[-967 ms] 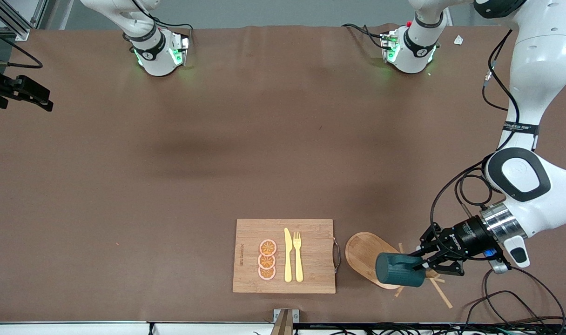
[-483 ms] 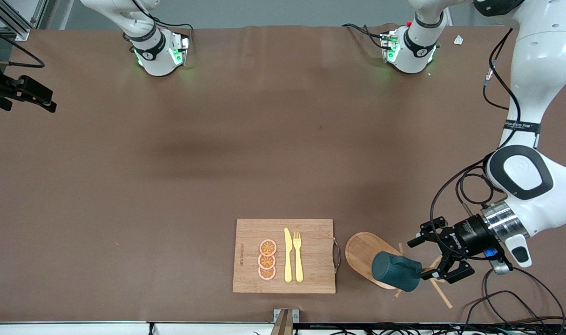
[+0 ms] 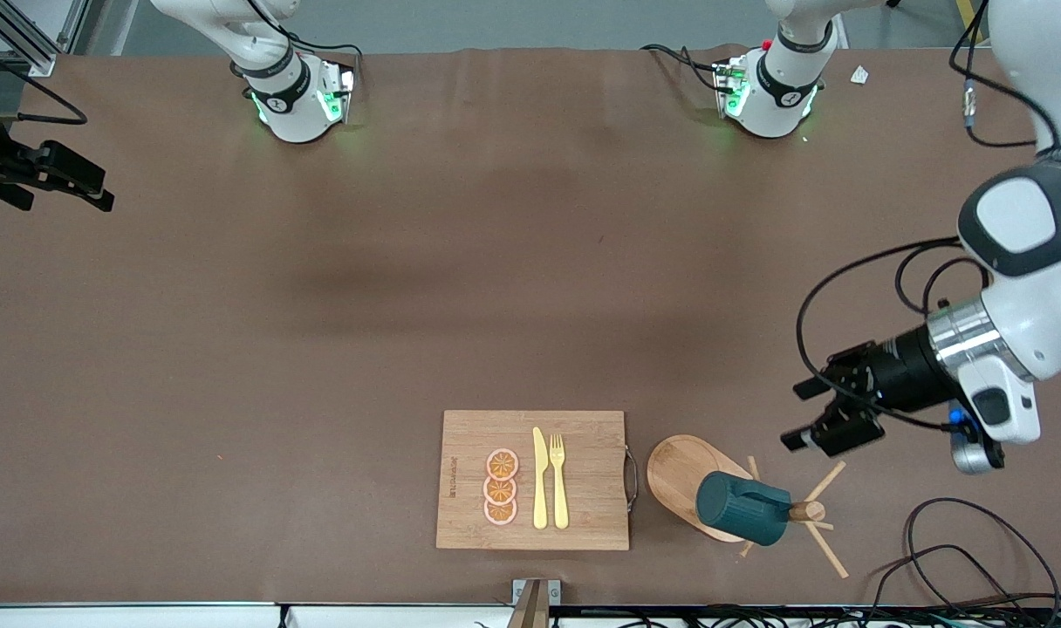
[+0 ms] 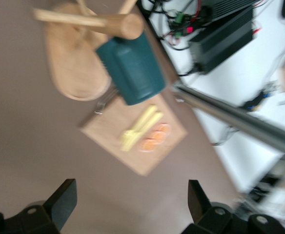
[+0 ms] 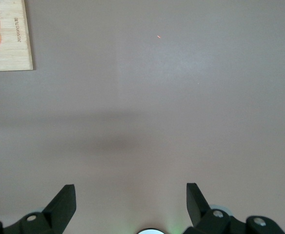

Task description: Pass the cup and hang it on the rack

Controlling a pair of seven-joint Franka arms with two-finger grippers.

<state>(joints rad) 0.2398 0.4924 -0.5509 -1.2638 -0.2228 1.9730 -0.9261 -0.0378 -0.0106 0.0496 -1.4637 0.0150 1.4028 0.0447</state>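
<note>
The left gripper [image 3: 808, 412] was seen up in the air over the bare table, beside the rack [image 3: 788, 506] and toward the left arm's end. Its fingers [image 4: 63, 202] were spread wide apart, and nothing was held between them. No contact with the cup [image 3: 742, 508] or with the rack was seen.

The cup was found hanging on the rack, lying on its side against the top of the post, over the rack's oval base. In the left wrist view, the cup [image 4: 131, 67] was shown just under the round end of the post, with the rack [image 4: 79, 58] next to it.

A board [image 3: 532, 479] with a metal handle was placed just beside the rack, toward the right arm's end. On the board, three orange slices [image 3: 501, 488], a yellow knife [image 3: 540, 478] and a yellow fork [image 3: 558, 481] were laid side by side.

The right gripper [image 3: 59, 176] was kept well apart from the rack, at the right arm's end of the table, where that arm waited. Its fingers [image 5: 64, 204] were also apart and empty, with only bare table and a corner of the board under them.
</note>
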